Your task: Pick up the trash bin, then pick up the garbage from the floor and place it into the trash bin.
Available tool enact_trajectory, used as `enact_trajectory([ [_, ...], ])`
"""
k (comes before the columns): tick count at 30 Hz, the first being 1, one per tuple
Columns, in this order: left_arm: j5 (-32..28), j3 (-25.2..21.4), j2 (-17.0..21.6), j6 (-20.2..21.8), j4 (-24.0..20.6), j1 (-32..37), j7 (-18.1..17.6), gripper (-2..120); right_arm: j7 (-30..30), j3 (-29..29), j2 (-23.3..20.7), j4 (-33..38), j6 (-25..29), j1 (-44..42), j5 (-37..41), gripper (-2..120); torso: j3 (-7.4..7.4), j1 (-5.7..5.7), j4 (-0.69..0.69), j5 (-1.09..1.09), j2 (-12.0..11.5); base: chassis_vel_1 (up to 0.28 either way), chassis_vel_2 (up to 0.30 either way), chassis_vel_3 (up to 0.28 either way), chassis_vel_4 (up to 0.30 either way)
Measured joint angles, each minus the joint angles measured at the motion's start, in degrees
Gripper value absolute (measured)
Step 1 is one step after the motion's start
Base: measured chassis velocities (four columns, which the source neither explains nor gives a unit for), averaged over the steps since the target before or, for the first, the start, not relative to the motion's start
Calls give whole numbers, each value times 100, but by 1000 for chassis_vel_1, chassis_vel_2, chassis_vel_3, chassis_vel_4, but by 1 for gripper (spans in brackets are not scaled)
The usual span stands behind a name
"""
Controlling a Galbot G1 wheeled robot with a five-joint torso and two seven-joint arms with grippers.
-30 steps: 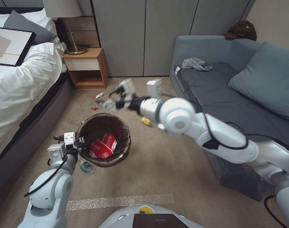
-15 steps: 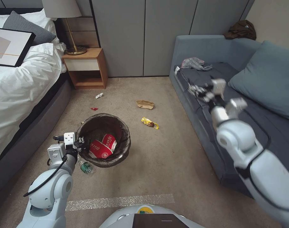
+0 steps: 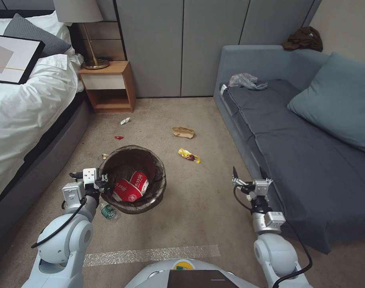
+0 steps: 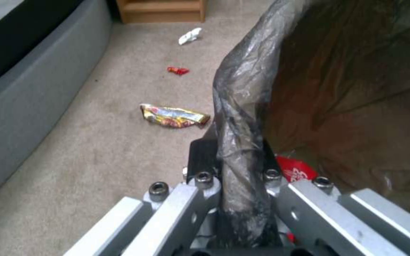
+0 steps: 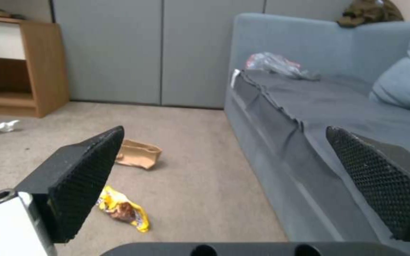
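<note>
We see the left gripper [image 3: 103, 179] clamped on the near-left rim of the bin [image 3: 158, 188], its jaws pinched shut over the bag-covered edge; from the left wrist, the folded bag [image 4: 243, 117] runs straight down between the jaws. The bin sits on the carpet [image 3: 198, 216] between the bed [image 3: 26, 120] and the sofa [image 3: 294, 144], nearer the bed, with red-and-white cups [image 3: 130, 187] inside it. A bottle [image 3: 109, 211] lies on the floor touching the bin's near-left side, just beside the left wrist.

The right gripper [image 3: 248, 177] hangs over open carpet close to the sofa's front edge, jaws spread wide and holding nothing; from its wrist we see both pads [image 5: 84, 181] apart with carpet between them.

Ahead of the bin the floor is mostly free. A yellow wrapper [image 3: 189, 155] lies just past the bin toward the sofa, a tan bag [image 3: 183, 132] farther on, and a white scrap [image 3: 125, 121] and a red scrap [image 3: 119, 137] lie toward the nightstand [image 3: 108, 86]. Another wrapper [image 4: 174, 116] lies beside the bin's left rim. A clear strip of carpet separates the bin from the right gripper.
</note>
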Motion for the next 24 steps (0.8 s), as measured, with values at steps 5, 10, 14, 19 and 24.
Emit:
enact_trajectory([
  [5,6,21,-35,0,4,51,15,0,-81,-25,-80,47,30,167,-126,100,0,0,0,2,0,0,0,0,0],
  [10,34,48,-85,0,-7,70,18,0,-59,-20,-191,127,-103,411,-46,100,0,0,-1,2,0,0,0,0,0],
  [14,51,40,-108,0,-23,75,25,0,-38,-20,-283,145,-205,547,54,100,0,0,-2,3,0,-11,8,16,-12],
  [19,63,23,-125,0,-24,92,31,0,-30,-17,-314,129,-240,615,116,100,1,0,-1,3,0,-99,83,88,-85],
  [24,76,11,-138,-2,-31,85,40,0,-20,-9,-311,117,-247,635,143,100,1,1,-1,3,-1,-144,121,134,-119],
])
